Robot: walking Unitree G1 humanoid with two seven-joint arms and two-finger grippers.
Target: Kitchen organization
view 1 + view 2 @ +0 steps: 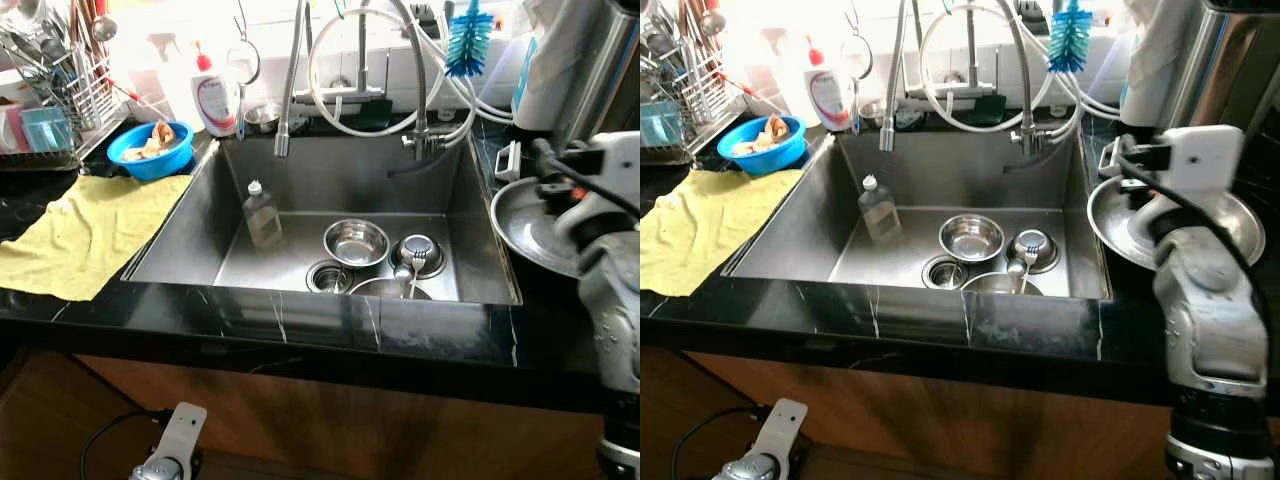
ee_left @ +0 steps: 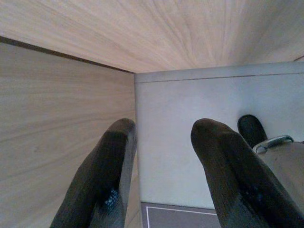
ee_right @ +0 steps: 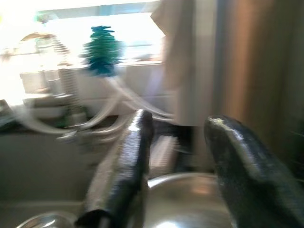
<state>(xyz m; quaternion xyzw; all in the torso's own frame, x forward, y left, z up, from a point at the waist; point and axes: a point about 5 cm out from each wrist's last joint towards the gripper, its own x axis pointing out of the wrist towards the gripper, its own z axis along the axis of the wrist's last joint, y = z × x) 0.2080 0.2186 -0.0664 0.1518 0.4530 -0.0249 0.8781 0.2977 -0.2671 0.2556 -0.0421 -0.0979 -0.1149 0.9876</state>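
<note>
Right gripper (image 3: 175, 142) spread wide above the steel plate (image 1: 1118, 232) beside the sink (image 1: 790, 225); left gripper (image 2: 161, 156) likewise parted, idle.

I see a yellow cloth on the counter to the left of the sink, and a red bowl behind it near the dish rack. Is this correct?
Not fully. The bowl is blue, not red; the left eye view shows it. The rest holds: the yellow cloth lies on the counter left of the sink, and the bowl stands behind it, near the dish rack.
</note>
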